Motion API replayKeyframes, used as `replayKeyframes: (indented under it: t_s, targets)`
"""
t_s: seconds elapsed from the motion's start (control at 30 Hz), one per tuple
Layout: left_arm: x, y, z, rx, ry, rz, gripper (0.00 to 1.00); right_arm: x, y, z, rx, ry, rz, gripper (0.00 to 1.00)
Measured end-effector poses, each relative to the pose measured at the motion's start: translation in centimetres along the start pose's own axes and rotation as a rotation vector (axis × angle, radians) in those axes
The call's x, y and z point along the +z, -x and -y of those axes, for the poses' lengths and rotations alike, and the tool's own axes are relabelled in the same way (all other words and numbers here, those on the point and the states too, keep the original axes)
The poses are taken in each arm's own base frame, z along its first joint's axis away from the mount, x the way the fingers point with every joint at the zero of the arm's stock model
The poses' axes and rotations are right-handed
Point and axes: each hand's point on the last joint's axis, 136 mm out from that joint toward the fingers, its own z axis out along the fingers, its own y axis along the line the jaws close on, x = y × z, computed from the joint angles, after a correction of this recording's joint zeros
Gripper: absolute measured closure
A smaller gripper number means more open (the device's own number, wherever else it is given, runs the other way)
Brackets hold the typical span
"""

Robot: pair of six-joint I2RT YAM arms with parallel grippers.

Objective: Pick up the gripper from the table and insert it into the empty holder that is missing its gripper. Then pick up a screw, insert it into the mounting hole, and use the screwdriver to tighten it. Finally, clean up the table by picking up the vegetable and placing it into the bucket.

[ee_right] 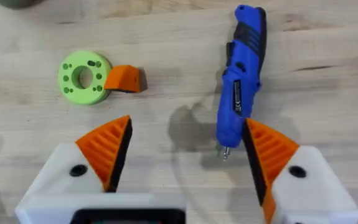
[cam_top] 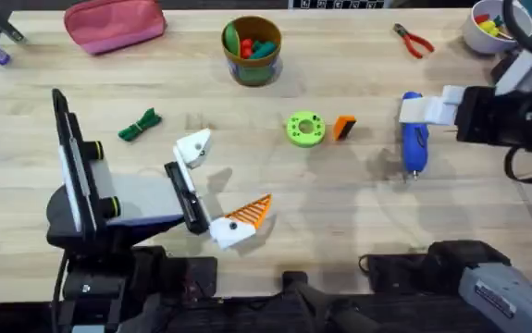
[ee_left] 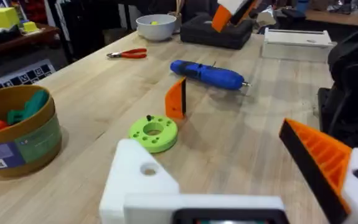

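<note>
two jaws stand apart on your right gripper, empty above the screwdriver near the table's right edge. your left gripper, also open, lacks one tip; the gripper lies mid-table, beside the green disc.

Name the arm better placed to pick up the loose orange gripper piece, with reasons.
Right. The right gripper hangs open over the table near the gripper beside the green disc. The left gripper carries the holder that lacks its tip, so it should stay put.
</note>
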Motion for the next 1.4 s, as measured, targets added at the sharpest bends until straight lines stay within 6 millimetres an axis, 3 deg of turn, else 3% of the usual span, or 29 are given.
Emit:
replayKeyframes:
  t_s: [0.23, 0.57, 0.8, 1.07, 1.4]
  targets:
    - [0.0, 0.0, 0.0, 0.000, 0.000, 0.000, 0.015, 1.8, -1.7, -1.5, -0.010, 0.009, -0.190, 0.007]
    - [0.0, 0.0, 0.0, 0.000, 0.000, 0.000, 0.015, 3.3, 1.0, -6.3, -0.136, 0.021, -0.260, 0.008]
    - [0.0, 0.0, 0.0, 0.000, 0.000, 0.000, 0.015, 5.9, 0.6, -8.1, -0.183, 0.008, -0.354, 0.008]
    - [0.0, 0.0, 0.0, 0.000, -0.001, 0.000, 0.015, 8.8, -0.7, -8.3, -0.190, -0.019, -0.455, 0.007]
    - [0.0, 0.0, 0.0, -0.001, -0.003, 0.000, 0.015, 12.5, -1.0, -9.0, -0.181, -0.014, -0.491, 0.048]
